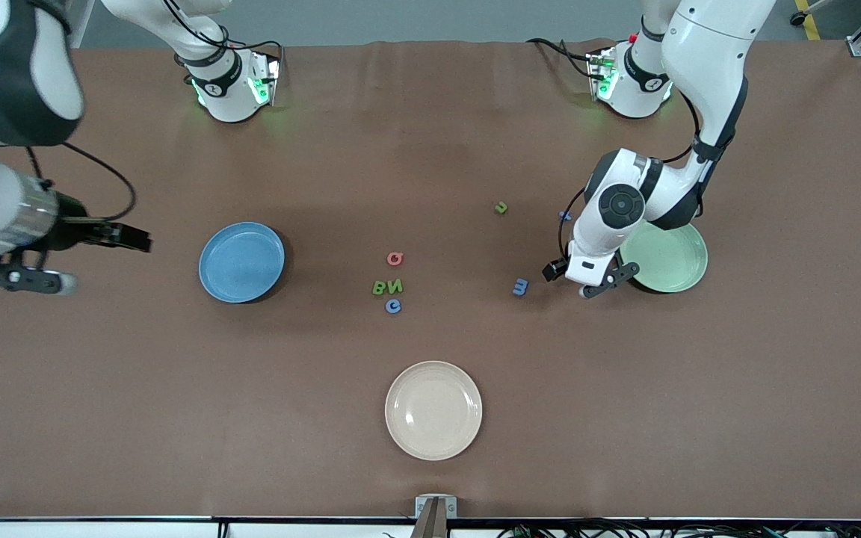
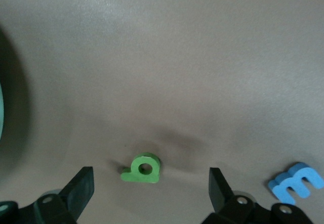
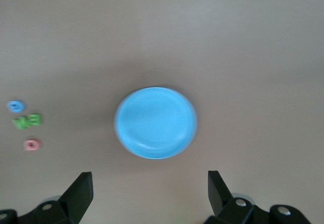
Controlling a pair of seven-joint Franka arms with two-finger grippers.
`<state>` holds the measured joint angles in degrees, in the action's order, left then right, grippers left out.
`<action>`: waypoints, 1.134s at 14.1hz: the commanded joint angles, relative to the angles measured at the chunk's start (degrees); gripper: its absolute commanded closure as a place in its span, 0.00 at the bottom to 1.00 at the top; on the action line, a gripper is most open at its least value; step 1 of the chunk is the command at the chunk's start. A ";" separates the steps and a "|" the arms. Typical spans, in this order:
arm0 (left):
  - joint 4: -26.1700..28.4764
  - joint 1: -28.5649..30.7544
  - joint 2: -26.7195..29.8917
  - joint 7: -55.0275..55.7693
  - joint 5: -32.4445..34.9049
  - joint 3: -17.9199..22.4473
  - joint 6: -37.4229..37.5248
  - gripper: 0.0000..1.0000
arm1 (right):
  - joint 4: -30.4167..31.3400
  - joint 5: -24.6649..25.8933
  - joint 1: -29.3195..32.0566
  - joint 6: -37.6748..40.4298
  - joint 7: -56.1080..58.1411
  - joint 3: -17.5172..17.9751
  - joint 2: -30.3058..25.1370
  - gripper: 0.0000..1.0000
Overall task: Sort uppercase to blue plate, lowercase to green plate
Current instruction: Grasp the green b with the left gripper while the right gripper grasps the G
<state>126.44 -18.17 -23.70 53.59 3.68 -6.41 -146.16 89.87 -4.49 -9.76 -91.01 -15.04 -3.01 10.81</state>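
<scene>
On the brown table stand three round glossy plates, all holding nothing: the blue plate [image 1: 241, 261] toward the right arm's end, the pale mint-green plate [image 1: 671, 258] toward the left arm's end, and a cream plate [image 1: 433, 409] nearest the front camera, between the two.

Between the blue and green plates lies a tight cluster of small foam capitals: a pink-red Q [image 1: 394, 258] farthest from the camera, then the green B [image 1: 380, 287] and green N [image 1: 395, 285] touching side by side, then the blue C [image 1: 393, 305] nearest the camera. The lowercase pieces sit closer to the green plate: a blue foam m [image 1: 520, 286], a green u-shaped letter [image 1: 501, 208] farther from the camera, and a blue piece [image 1: 565, 216] half hidden by the left arm, its shape unclear.

Hanging low just beside the green plate's rim, the left gripper [image 1: 601, 282] has its fingers [image 2: 81, 188] spread wide and holds nothing. The left wrist view shows a green foam letter with a round bowl [image 2: 142, 169] lying flat on the table between the spread fingers, with the blue m off to one side.

High over the table at its own end, well apart from the blue plate, the right gripper [image 1: 64, 258] also has its fingers [image 3: 78, 193] spread wide apart and carries nothing.
</scene>
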 commanded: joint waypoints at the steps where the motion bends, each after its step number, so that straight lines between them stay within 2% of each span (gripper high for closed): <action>1: 1.97 -0.47 1.73 1.52 1.33 0.17 -0.80 0.01 | 2.94 -3.59 -5.24 -5.38 -2.10 -0.42 1.21 0.00; 5: 1.97 -0.55 0.68 1.52 1.33 0.17 -1.32 0.13 | 2.94 -3.59 -13.50 -16.18 -2.89 -0.50 8.85 0.00; 9: 1.97 -0.55 -0.11 1.52 1.33 0.17 -2.29 0.20 | 2.86 -3.33 -19.75 -26.21 -10.08 -0.50 15.71 0.00; 14: 2.15 -0.55 -1.35 1.61 1.33 0.17 -4.93 0.28 | 2.51 -2.71 -23.72 -33.34 -11.06 -0.59 22.40 0.00; 16: 2.15 -0.55 -1.35 1.61 1.33 0.17 -4.93 0.34 | 2.50 -2.63 -24.42 -35.71 -11.06 -0.59 24.16 0.00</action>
<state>128.06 -18.24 -24.94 53.61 3.71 -6.49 -149.90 92.94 -7.58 -33.21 -125.09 -25.29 -2.99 33.57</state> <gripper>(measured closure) 0.273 0.000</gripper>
